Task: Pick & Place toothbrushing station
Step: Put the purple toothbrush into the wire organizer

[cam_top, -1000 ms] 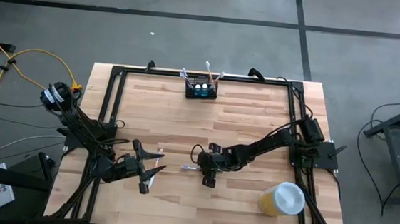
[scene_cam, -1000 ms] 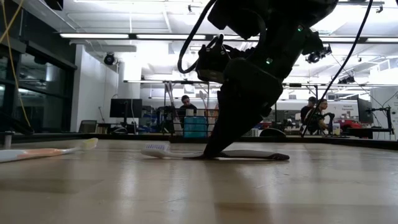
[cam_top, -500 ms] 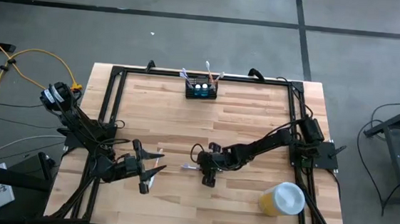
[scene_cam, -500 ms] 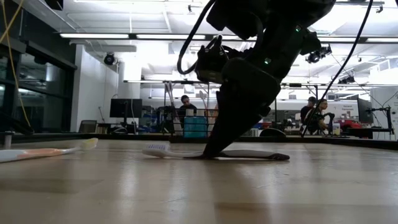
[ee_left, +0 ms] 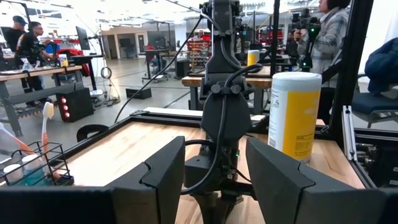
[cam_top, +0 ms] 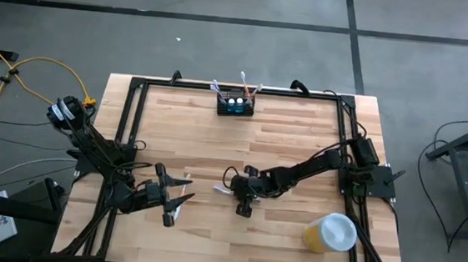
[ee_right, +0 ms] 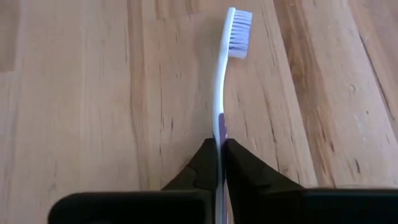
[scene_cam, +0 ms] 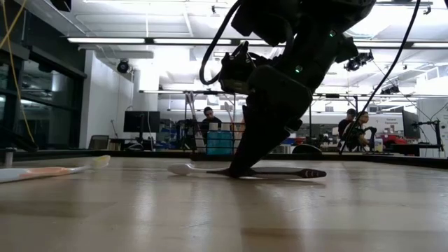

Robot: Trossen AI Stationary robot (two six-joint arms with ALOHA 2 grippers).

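Right gripper point(cam_top: 244, 200) fingers clenched on the white-and-purple plastic toothbrush point(ee_right: 225, 74), handle in line with them. Black slotted toothbrushing station point(cam_top: 235, 104) sits well beyond at the desk's point(cam_top: 300, 145) far edge (right arm nearer). Left gripper point(cam_top: 170, 203) released, waiting far from the station.

The wooden desk point(cam_top: 284, 135) has a black caddy point(cam_top: 235, 104) at the middle of its far edge, with brushes sticking up. A white-and-yellow canister point(cam_top: 329, 232) sits near the near right corner. The right gripper point(cam_top: 241, 194) is mid-desk on a toothbrush point(cam_top: 223, 190). The left gripper point(cam_top: 181, 192) is near the left edge, just by another brush point(cam_top: 170, 214).
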